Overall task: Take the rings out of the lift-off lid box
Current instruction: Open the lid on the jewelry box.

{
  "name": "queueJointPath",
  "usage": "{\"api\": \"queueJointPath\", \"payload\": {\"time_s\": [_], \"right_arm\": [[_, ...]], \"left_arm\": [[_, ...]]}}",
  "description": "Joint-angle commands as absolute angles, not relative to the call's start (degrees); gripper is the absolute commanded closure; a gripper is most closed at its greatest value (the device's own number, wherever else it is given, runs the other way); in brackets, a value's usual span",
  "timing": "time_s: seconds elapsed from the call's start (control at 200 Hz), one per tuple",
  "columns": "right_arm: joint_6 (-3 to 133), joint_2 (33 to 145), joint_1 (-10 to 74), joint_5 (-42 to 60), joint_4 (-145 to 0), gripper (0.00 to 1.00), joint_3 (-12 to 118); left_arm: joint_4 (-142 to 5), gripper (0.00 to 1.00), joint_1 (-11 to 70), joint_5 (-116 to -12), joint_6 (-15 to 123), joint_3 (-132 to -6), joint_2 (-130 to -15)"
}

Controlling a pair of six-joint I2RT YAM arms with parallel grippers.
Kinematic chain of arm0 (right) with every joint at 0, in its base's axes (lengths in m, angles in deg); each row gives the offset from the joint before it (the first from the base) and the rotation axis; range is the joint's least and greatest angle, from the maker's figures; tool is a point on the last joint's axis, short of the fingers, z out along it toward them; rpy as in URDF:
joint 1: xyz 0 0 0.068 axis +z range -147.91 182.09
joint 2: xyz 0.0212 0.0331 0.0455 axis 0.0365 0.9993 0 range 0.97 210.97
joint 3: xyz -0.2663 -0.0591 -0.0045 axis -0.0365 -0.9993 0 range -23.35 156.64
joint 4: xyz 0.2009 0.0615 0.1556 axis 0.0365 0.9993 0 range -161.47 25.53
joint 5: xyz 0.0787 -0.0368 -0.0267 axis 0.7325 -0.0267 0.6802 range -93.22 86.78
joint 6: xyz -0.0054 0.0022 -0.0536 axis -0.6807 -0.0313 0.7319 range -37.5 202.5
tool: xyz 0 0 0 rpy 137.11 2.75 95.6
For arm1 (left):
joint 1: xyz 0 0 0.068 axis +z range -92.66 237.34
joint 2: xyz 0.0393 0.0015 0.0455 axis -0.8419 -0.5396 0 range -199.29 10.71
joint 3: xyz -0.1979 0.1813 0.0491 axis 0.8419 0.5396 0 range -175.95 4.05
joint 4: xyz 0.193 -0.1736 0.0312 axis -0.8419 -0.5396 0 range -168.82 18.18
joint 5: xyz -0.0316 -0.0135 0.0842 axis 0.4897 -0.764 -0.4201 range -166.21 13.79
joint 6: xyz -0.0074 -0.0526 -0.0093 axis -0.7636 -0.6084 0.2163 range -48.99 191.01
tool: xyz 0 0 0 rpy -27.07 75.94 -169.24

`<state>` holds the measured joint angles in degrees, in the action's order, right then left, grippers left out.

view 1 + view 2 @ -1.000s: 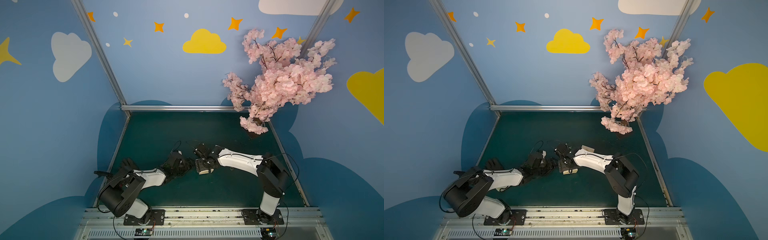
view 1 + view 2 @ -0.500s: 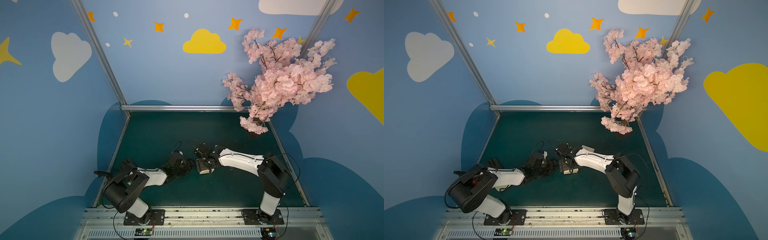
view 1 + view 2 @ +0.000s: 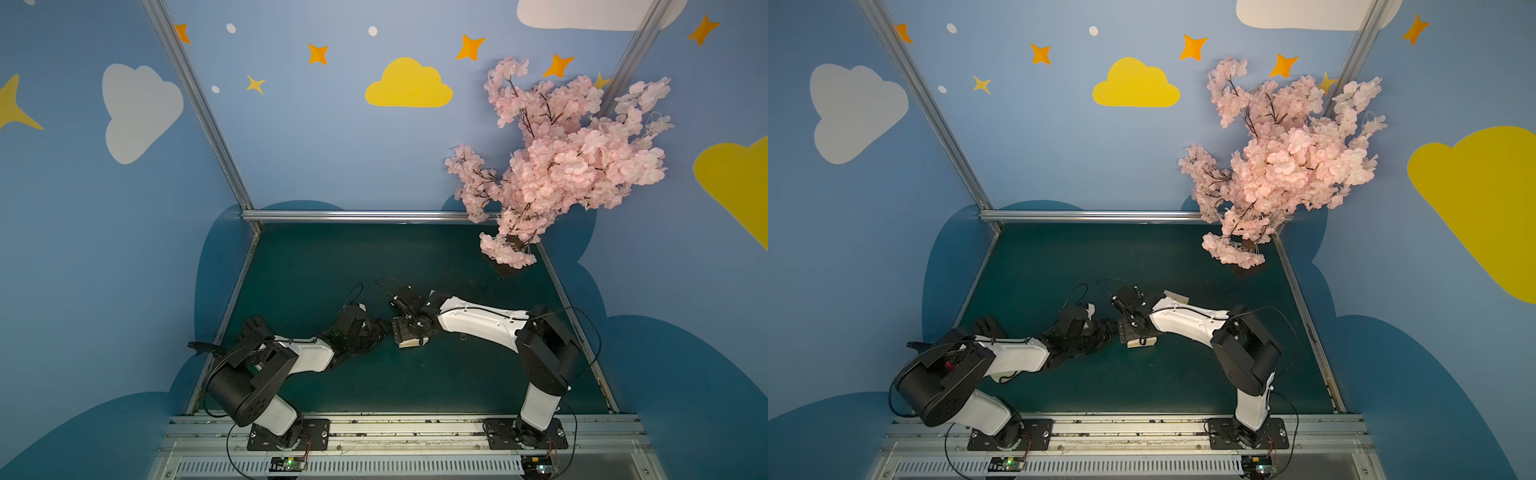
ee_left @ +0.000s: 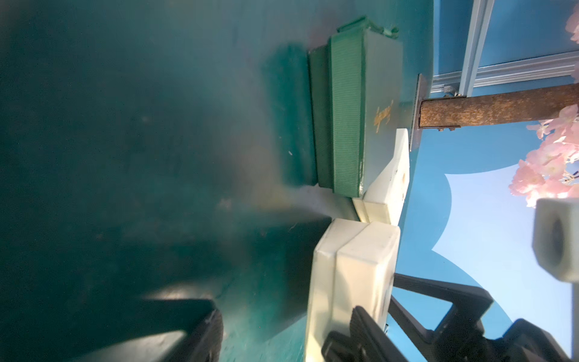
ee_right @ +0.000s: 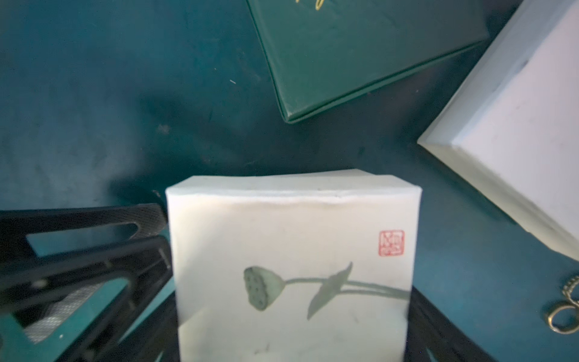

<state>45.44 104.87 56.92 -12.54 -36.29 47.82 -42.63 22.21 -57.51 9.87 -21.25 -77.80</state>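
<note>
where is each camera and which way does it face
top views: above the arm bases, facing down at the table; both arms show
left wrist: on left arm, facing along the table; left tool shows
right wrist: on right arm, facing down at white box; right tool shows
both wrists share green box, white box

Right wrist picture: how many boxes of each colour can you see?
Green: 1, the green box
White: 2, the lotus box and the plain box
Total: 3 boxes
</note>
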Motion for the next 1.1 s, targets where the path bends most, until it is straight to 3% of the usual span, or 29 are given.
{"api": "queueJointPath", "payload": {"time_s": [0.0,0.195,1.096], "right_arm": [[45.06,103.37,56.93,-10.65,-37.28,0.12,46.62],[45.05,103.28,56.85,-10.6,-37.13,0.12,46.62],[45.6,100.3,56.8,-9.11,-40.59,0.12,44.57]], "left_arm": [[-53.88,0.34,21.84,-58.17,10.2,-19.31,-81.73],[-54.67,0.43,21.95,-58.93,9.75,-19.17,-81.3],[-55.93,0.46,21.95,-56.81,10.63,-22.76,-86.36]]}}
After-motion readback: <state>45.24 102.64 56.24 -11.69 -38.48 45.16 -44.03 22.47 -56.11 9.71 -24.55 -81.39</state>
